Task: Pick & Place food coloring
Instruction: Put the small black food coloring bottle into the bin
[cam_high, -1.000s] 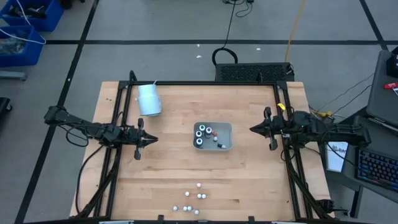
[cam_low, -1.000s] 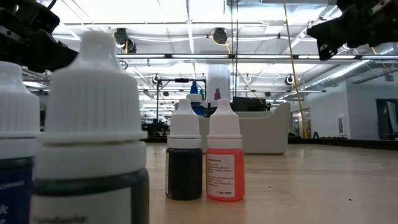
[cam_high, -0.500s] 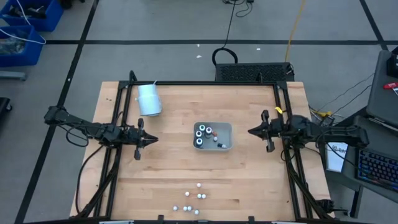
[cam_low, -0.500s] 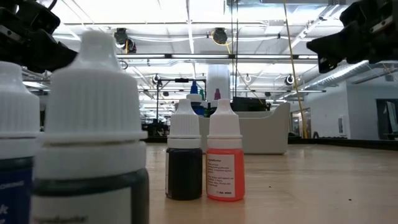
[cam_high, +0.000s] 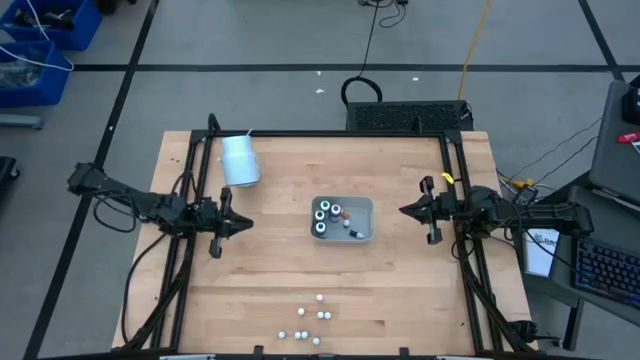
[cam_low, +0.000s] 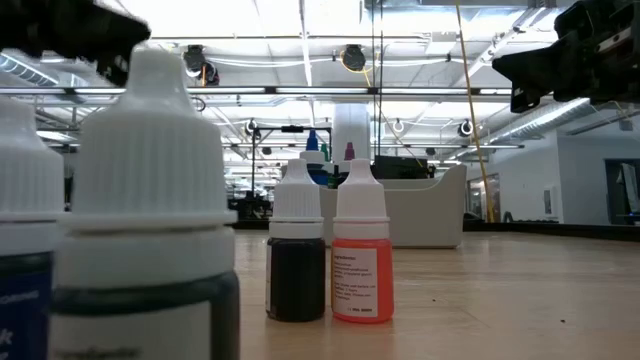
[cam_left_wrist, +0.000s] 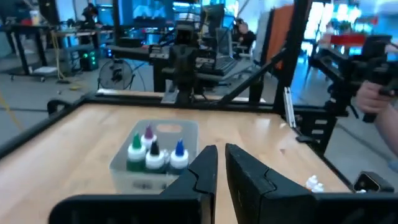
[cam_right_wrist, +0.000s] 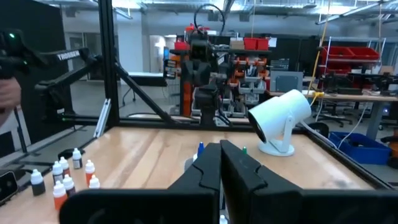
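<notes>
Food coloring in two groups. Several bottles (cam_high: 330, 215) stand in the clear tray (cam_high: 366, 207) at mid-table, between the two grippers and well apart from both. The loose bottles (cam_high: 310, 322) stand near the table's front edge, off to one side of both sets of jaws and farther from them than the tray; in the low view a dark bottle (cam_low: 296, 262) and a red-orange bottle (cam_low: 361, 255) of this group stand upright, touching or nearly so.

The left gripper (cam_high: 237, 225) points toward the tray, its jaws drawn to a narrow slit with nothing between them; the left wrist view shows the tray ahead of them. The right gripper (cam_high: 407, 210) faces the tray from the opposite side, jaws pressed together and empty. A white cylindrical lamp stands on its base toward the table's back edge, beyond the left gripper.

Risks, as judged: the loose bottles are small, tall and crowded, so jaws descending unopened or off-centre would likely topple a neighbour, and a round bottle once down could roll.
</notes>
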